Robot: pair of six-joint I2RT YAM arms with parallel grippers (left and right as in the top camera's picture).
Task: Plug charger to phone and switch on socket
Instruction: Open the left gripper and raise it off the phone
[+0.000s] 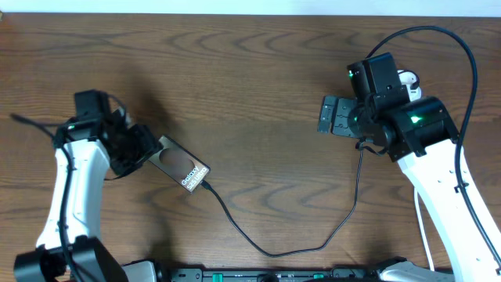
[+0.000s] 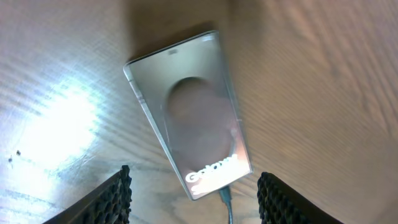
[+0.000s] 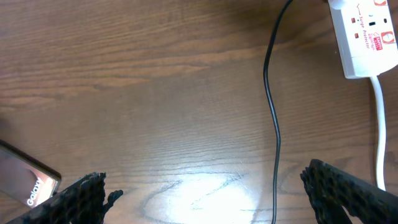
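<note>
The phone [image 1: 184, 166] lies flat on the wooden table, its "Galaxy" lettering lit; it also shows in the left wrist view [image 2: 193, 118]. The thin black charger cable [image 1: 274, 252] runs from the phone's lower end in a loop towards the right arm. Its plug tip [image 2: 225, 198] sits in the phone's bottom edge. My left gripper [image 1: 137, 149] is open and empty over the phone, with its fingers [image 2: 194, 190] near the end away from the plug. My right gripper [image 1: 333, 116] is open and empty above bare table [image 3: 211, 193]. The white power strip [image 3: 367, 37] lies just ahead of it to the right.
The strip's white cord [image 3: 379, 124] trails down the right side. The black cable [image 3: 273, 112] crosses the wood between the right fingers. In the overhead view the right arm hides most of the strip; only a white end [image 1: 405, 78] shows. The phone's corner [image 3: 31, 180] shows at left.
</note>
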